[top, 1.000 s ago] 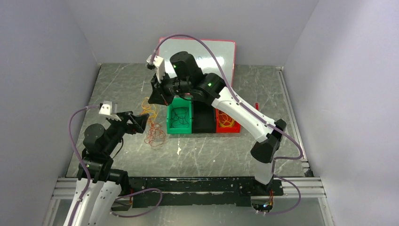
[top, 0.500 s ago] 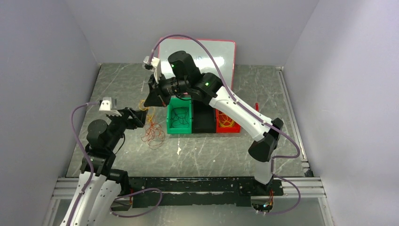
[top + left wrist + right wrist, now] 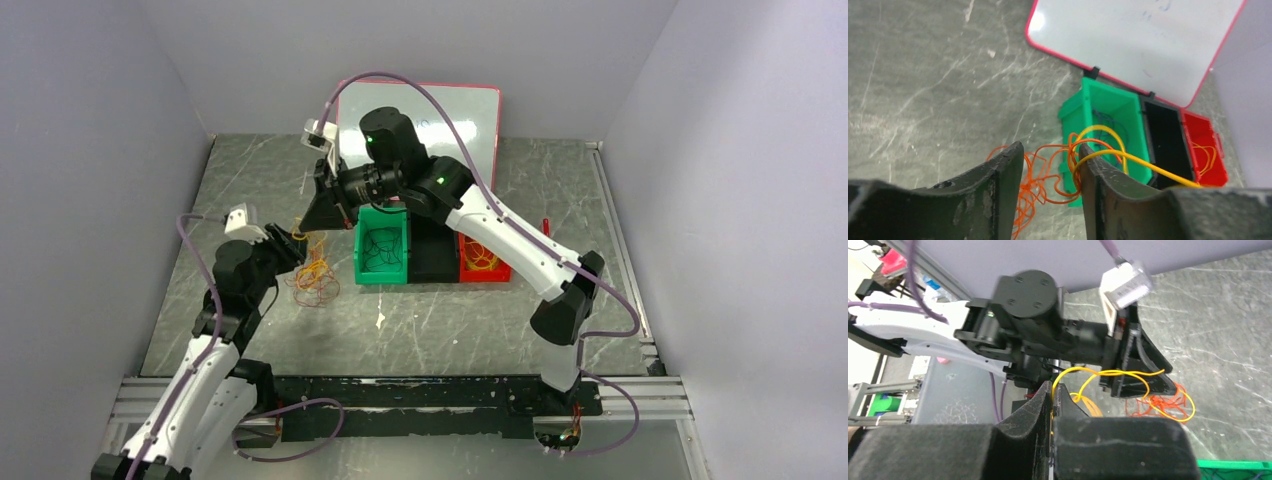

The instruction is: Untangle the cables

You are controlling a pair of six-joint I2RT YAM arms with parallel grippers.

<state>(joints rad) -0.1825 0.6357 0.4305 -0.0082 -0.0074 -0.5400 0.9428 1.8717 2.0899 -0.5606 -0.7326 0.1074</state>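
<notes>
A tangle of orange-red and yellow cables (image 3: 313,280) lies on the table left of the green bin (image 3: 383,215). My left gripper (image 3: 290,246) is open just above it. In the left wrist view the orange loops (image 3: 1040,172) hang between its fingers, and a yellow cable (image 3: 1143,162) lies hooked over the right finger (image 3: 1098,190). My right gripper (image 3: 322,214) is raised above the tangle and shut on that yellow cable (image 3: 1108,373), which runs slack to the left gripper (image 3: 1138,371). Dark cable loops (image 3: 380,252) lie in the green bin.
Three bins stand in a row: green, black (image 3: 432,262) and red (image 3: 497,272), the red one holding yellow and orange loops (image 3: 480,255). A whiteboard with a red frame (image 3: 480,92) leans at the back. Grey walls close in both sides.
My left arm has moved down towards the tangle, which has shifted slightly left. My right gripper moved a little to the left, still holding the yellow cable.
</notes>
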